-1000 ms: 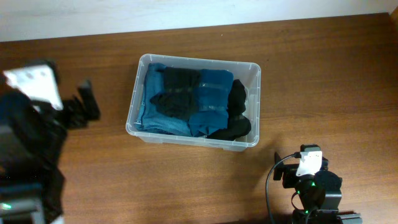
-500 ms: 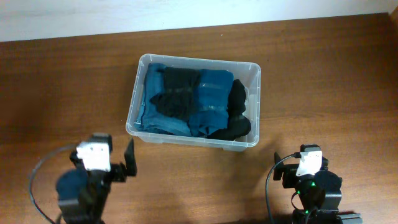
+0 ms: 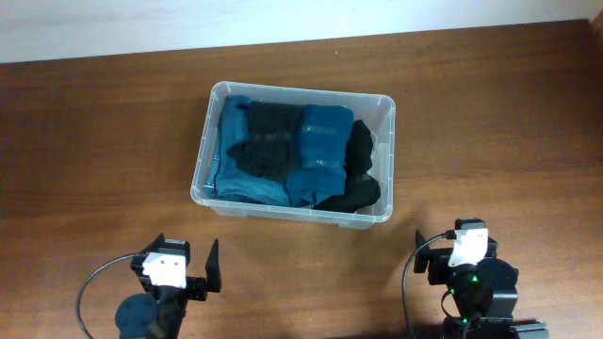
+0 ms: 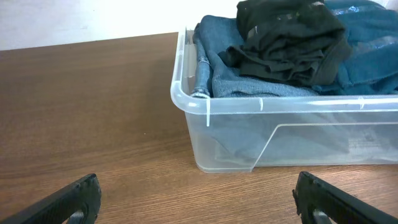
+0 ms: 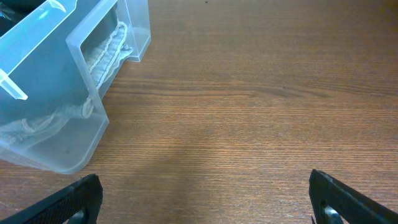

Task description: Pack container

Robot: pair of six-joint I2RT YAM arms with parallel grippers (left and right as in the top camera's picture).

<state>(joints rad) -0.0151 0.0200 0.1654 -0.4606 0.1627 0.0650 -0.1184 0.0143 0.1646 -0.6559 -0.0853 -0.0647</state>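
The container, a clear plastic tub, stands mid-table. It holds folded blue garments and black garments. My left gripper is open and empty near the front edge, in front of the tub's left corner and apart from it. In the left wrist view the tub stands just ahead of the open jaws, with blue cloth and a black bundle above its rim. My right gripper is open and empty at the front right. In the right wrist view its jaws are over bare wood, with the tub's corner at left.
The wooden table runs back to a white wall at the far edge. Black cables loop beside both arm bases near the front edge.
My left arm has swung from the table's left side down to the front left and now faces the tub, jaws open. The right arm and the tub's contents have not moved.
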